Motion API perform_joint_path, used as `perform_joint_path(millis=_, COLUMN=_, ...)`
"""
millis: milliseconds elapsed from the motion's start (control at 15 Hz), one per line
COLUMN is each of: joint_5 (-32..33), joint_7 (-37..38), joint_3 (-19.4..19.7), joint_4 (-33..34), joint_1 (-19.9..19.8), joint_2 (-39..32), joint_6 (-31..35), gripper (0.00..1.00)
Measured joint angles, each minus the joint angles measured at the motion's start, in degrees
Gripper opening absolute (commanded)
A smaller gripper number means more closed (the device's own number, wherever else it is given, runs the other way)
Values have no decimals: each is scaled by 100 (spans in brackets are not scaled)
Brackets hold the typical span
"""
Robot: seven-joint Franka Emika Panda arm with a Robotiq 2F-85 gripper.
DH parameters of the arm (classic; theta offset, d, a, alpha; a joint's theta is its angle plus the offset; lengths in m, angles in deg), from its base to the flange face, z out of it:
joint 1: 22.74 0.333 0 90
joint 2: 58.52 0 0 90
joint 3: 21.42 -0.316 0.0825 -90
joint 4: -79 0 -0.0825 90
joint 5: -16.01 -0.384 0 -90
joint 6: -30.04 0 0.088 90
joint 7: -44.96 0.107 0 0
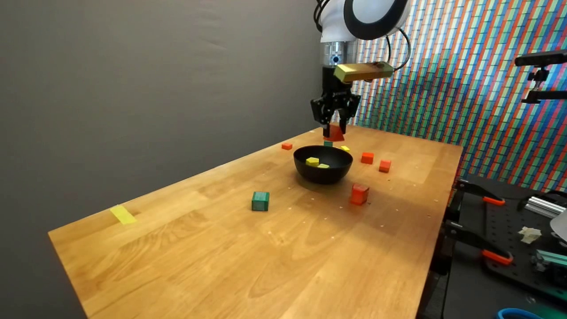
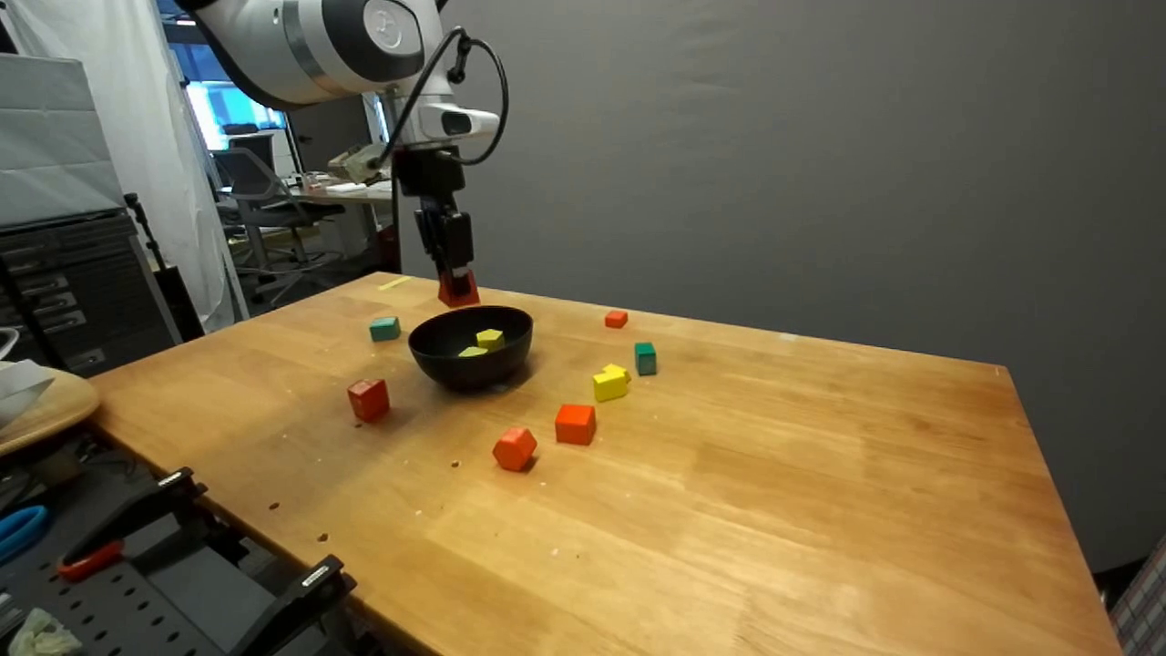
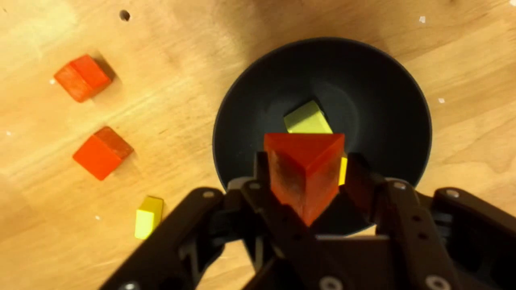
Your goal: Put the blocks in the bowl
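The black bowl [image 1: 323, 175] [image 3: 387, 100] stands upright on the wooden table, with two yellow blocks [image 2: 490, 339] inside. Above it, in the wrist view, a red block [image 3: 305, 147] sits between the fingers of my gripper [image 3: 309, 163]. The left finger is against the block, while a gap shows beside the right finger [image 3: 358, 173], so the jaws stand open around it. Spread over the table are a red block [image 2: 368, 399], two orange-red blocks [image 2: 575, 425] [image 2: 516, 449], a small red block [image 2: 616, 319], yellow [image 2: 610, 385] and two green blocks [image 2: 646, 359] [image 2: 384, 329].
A strip of yellow tape [image 1: 123, 214] lies flat by the table's edge. Black clamps with orange grips [image 1: 478, 243] and a black perforated board [image 1: 509, 261] sit beside the table [image 1: 221, 266]. A grey wall [image 2: 820, 182] rises behind it.
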Motion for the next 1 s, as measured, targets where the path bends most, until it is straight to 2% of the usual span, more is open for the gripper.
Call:
perform_joint_path(millis=67, joint_5=-31, joint_7=52, joint_3=-40, joint_4=-98, joint_1=-54, joint_2=25, joint_6=107, gripper=95)
perform_joint_path(millis=200, joint_5=-43, joint_7=145, joint_3=-121, joint_4=-240, joint_1=-112, joint_2=93, joint_6=314, gripper=100)
perform_joint_path(millis=467, joint_5=-40, joint_7=203, joint_3=-332, joint_4=-350, joint_1=-117, joint_2=344, joint_6=575, gripper=100)
perform_joint_path(millis=667, joint_5=-43, joint_7=-4, joint_3=-715, joint_4=-292, joint_1=-100, joint_2=473, joint_6=595, gripper=100)
perform_joint_path(millis=1000, joint_5=-631, joint_7=-386, joint_3=-1310, joint_4=117, joint_1=-24, joint_2=3, joint_6=798, gripper=100)
